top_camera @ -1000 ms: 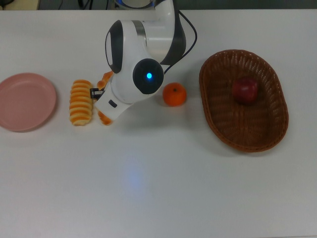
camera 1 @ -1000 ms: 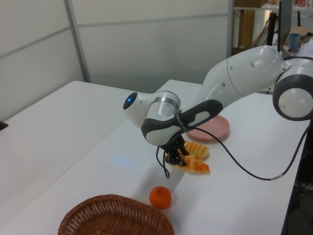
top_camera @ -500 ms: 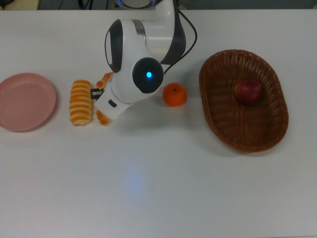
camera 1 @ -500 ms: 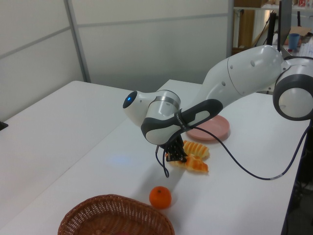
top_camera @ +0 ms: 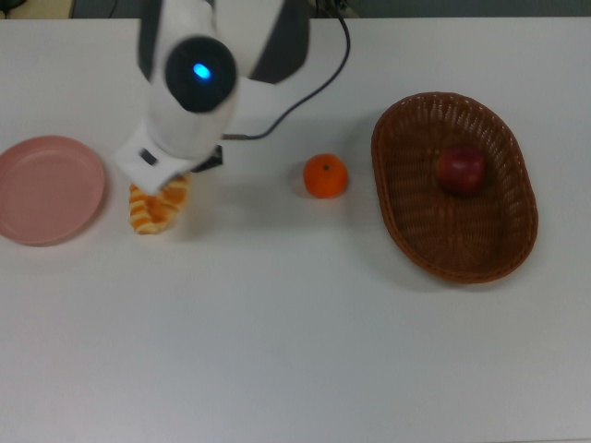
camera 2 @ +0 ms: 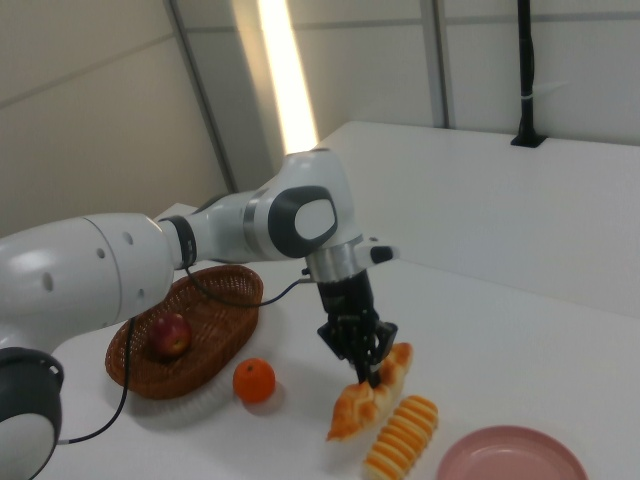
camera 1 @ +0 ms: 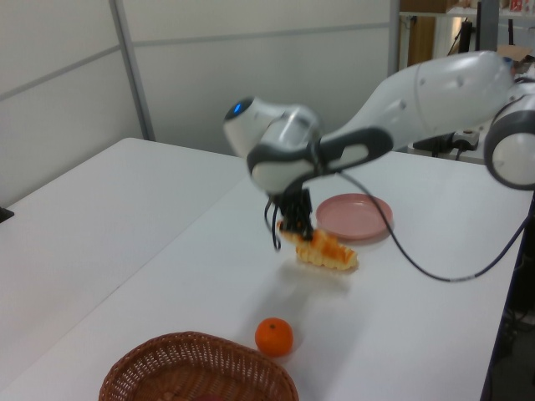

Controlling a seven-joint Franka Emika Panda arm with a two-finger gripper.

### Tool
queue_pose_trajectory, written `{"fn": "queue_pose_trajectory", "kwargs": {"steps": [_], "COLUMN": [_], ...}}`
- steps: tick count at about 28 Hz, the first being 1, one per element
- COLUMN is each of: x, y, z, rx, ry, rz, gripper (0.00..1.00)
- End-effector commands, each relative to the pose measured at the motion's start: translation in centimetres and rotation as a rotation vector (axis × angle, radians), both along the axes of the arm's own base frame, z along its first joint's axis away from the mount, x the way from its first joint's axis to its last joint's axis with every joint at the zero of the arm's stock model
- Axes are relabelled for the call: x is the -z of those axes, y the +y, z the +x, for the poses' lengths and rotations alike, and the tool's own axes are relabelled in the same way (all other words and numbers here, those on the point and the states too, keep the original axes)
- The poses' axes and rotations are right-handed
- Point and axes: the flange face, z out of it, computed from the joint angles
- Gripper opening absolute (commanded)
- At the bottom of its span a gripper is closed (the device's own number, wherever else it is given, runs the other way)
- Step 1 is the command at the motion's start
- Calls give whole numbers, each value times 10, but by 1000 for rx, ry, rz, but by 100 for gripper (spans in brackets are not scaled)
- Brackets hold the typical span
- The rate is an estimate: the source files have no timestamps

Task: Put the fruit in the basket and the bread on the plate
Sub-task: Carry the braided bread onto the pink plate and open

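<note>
The braided pastry (camera 2: 368,396) hangs tilted in the air, pinched near its middle by the gripper (camera 2: 367,368), whose two fingers are pressed against its sides; its lower pointed end dips toward the white table (top_camera: 295,332). In the right view the ridged pastry (camera 2: 402,436) lies flat on the table at about four o'clock from the lifted one, just beside it. In the top view the ridged pastry (top_camera: 155,209) shows only in part under the arm, with the pink plate (top_camera: 46,189) near it at nine o'clock, bare and apart from it. The mandarin (top_camera: 326,175) sits on the table at three o'clock from the pastries, well apart from them, between them and the wicker basket (top_camera: 406,231). The apple (top_camera: 460,170) rests inside the basket, in the part toward the top view's upper right.
</note>
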Motion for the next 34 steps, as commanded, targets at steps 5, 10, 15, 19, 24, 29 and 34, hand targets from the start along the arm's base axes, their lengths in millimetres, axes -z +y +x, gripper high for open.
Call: {"fn": "queue_pose_trajectory", "kwargs": {"steps": [5, 10, 15, 19, 24, 29, 34], "x": [-30, -15, 18, 32, 36, 26, -2], "y": [-109, -161, -187, -188, -182, -179, -164], "z": [-9, -8, -6, -4, -4, -3, -2], "rx": [106, 149, 135, 113, 86, 99, 143], "ry": [-97, -169, -154, -149, -132, -150, -210], "rz": [26, -14, -83, -96, -127, -107, -16], "gripper": [0, 0, 2, 58, 100, 100, 100]}}
